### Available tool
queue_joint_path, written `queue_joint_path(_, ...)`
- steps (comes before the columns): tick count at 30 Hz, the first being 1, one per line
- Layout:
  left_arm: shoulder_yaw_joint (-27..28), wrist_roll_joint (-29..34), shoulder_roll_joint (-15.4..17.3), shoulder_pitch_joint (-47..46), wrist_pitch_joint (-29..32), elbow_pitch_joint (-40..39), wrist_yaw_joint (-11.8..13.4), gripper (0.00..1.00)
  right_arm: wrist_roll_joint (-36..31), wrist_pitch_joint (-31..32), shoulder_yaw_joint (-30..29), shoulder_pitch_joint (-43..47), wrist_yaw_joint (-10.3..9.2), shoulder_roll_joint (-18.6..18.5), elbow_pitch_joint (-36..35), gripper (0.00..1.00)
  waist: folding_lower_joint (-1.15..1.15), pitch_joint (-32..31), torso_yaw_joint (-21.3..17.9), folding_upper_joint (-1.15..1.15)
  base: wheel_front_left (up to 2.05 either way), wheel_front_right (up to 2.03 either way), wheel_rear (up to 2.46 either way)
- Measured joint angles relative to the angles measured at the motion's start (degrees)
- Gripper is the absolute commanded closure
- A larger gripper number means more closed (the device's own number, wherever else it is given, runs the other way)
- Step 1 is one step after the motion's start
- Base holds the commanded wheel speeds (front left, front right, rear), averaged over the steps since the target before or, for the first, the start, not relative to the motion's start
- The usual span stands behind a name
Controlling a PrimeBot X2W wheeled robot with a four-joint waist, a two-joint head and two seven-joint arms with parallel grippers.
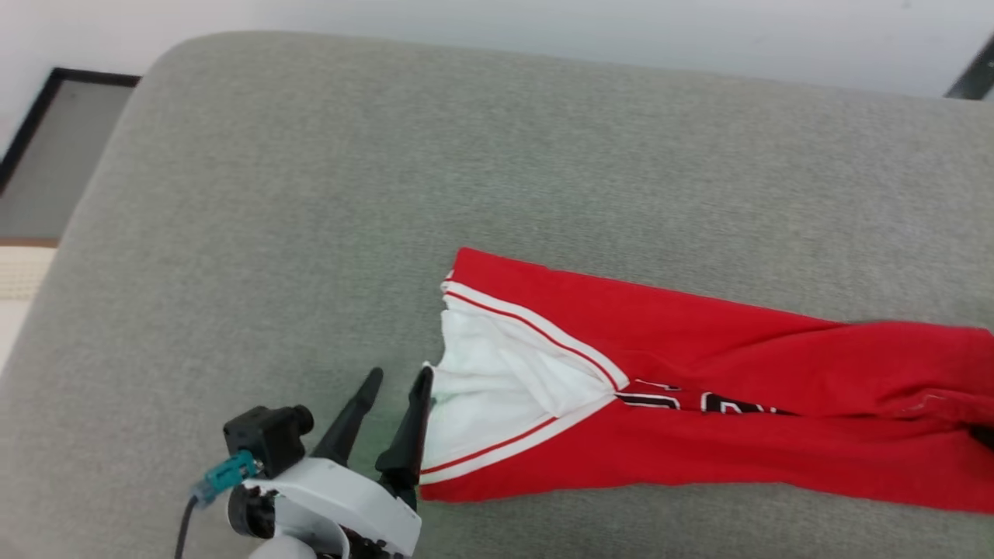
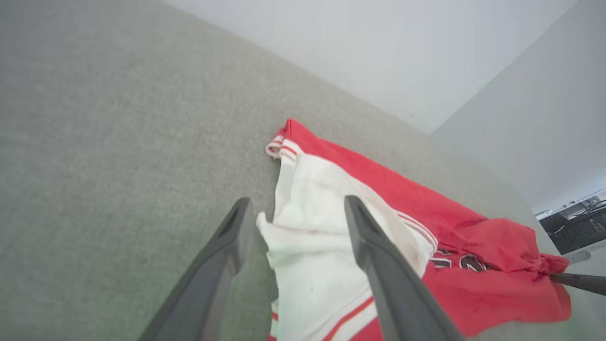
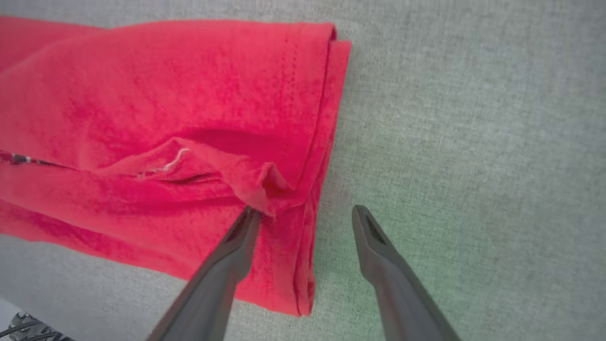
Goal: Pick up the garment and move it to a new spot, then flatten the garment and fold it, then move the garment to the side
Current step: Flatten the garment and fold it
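The garment (image 1: 699, 388) is a red shirt with white sleeves, lying as a long folded band across the grey cushion (image 1: 388, 194). My left gripper (image 1: 398, 380) stands open at its white sleeve end, one fingertip held above the sleeve's edge. In the left wrist view the white sleeve (image 2: 307, 255) lies between the spread fingers of the left gripper (image 2: 297, 203). My right gripper (image 3: 307, 210) is open over the garment's (image 3: 165, 118) red hem end. Its left finger (image 3: 236, 255) rests on a raised fold, and its right finger is over bare cushion. Black print (image 1: 730, 404) peeks out of the fold.
The grey cushion has wide free room to the left and behind the garment. A white wall (image 1: 543, 31) runs behind it, and a dark-framed floor patch (image 1: 62, 155) lies off the cushion's left edge. The other arm's dark finger (image 2: 577, 282) shows at the garment's far end.
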Motion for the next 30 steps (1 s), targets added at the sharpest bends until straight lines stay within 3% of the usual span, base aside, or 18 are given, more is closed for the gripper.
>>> queue_joint_path(12,9.1,26.2,-6.0,3.6,-0.1,1.3,-1.0,0.00,-5.5,7.3,-3.6,-0.8,-0.01,3.5,5.4,0.00,0.00,-1.0,4.8,0.00,0.00,0.00,0.00)
queue_joint_path(19,12.1,35.9,-10.2,5.8,-0.1,3.1,-2.6,0.00,-7.9,10.6,-4.4,-1.8,-0.08,5.0,7.5,0.02,0.00,-1.0,6.2,0.00,0.00,0.00,0.00)
queue_joint_path(20,12.5,37.0,-10.9,6.1,-0.1,3.5,-2.9,0.00,-8.1,10.9,-4.4,-1.9,-0.08,5.1,7.6,0.51,0.00,-0.9,6.3,0.00,0.00,0.00,0.00)
queue_joint_path(21,13.0,38.0,-11.3,6.3,-0.1,3.9,-3.6,0.00,-8.4,11.2,-4.4,-2.0,-0.09,5.1,7.6,0.72,0.00,-0.9,6.5,0.00,0.00,0.00,0.00)
queue_joint_path(22,13.9,38.3,-12.0,6.5,-0.1,4.2,-4.1,0.00,-8.7,11.3,-4.2,-2.0,-0.16,5.1,7.5,1.00,0.00,-0.9,6.6,0.00,0.00,0.00,0.00)
queue_joint_path(30,18.9,43.2,-15.5,7.5,-0.1,5.1,-7.4,0.00,-9.5,9.7,-4.5,-2.3,-0.14,6.8,7.3,1.00,0.00,-0.9,6.7,0.00,0.00,0.00,0.00)
